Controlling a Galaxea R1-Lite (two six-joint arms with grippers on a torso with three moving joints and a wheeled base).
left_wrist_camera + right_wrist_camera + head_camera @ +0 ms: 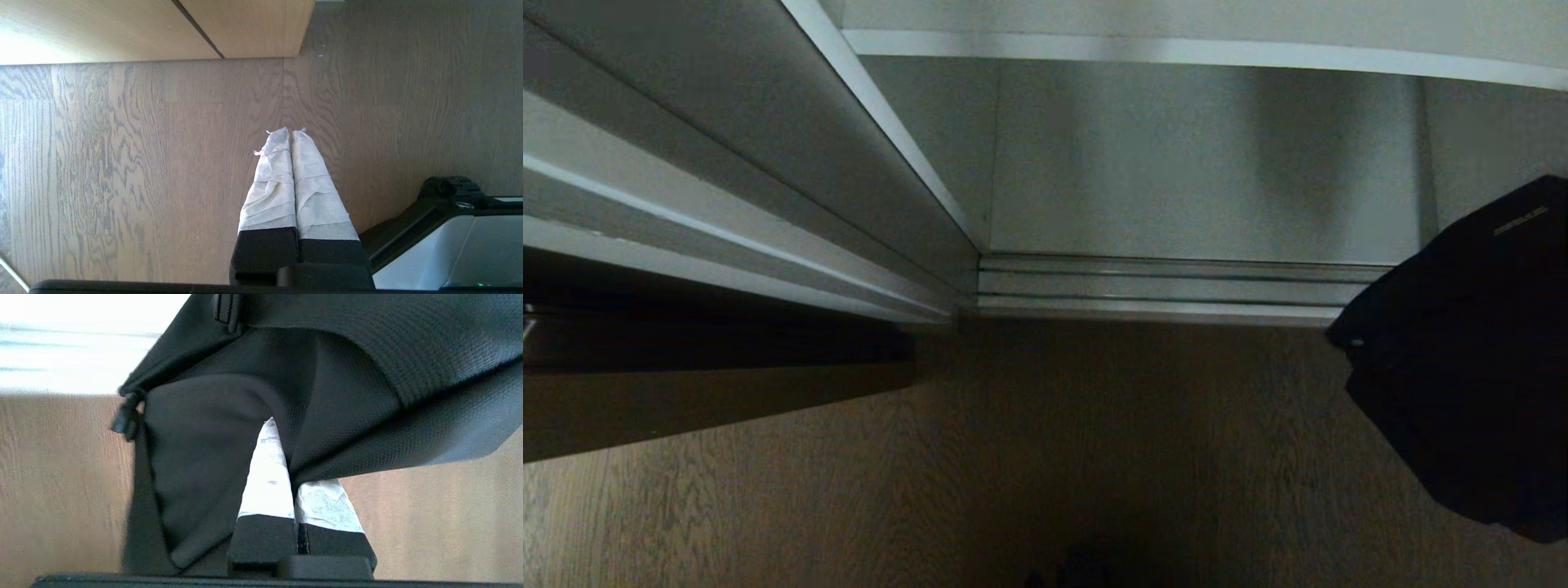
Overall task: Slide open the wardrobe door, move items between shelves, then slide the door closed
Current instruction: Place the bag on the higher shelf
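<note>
Far left, sliding wardrobe door point(768, 155) pushed aside, so opening judged done. Left gripper point(291, 134) parked over the wood floor point(122, 163), fingers pressed together on nothing. Middle, bottom shelf point(1176, 163) bare. Far right, right gripper point(282, 457) pinching the black bag point(1462, 359), hanging above the floor; placing on a shelf and closing still left.
</note>
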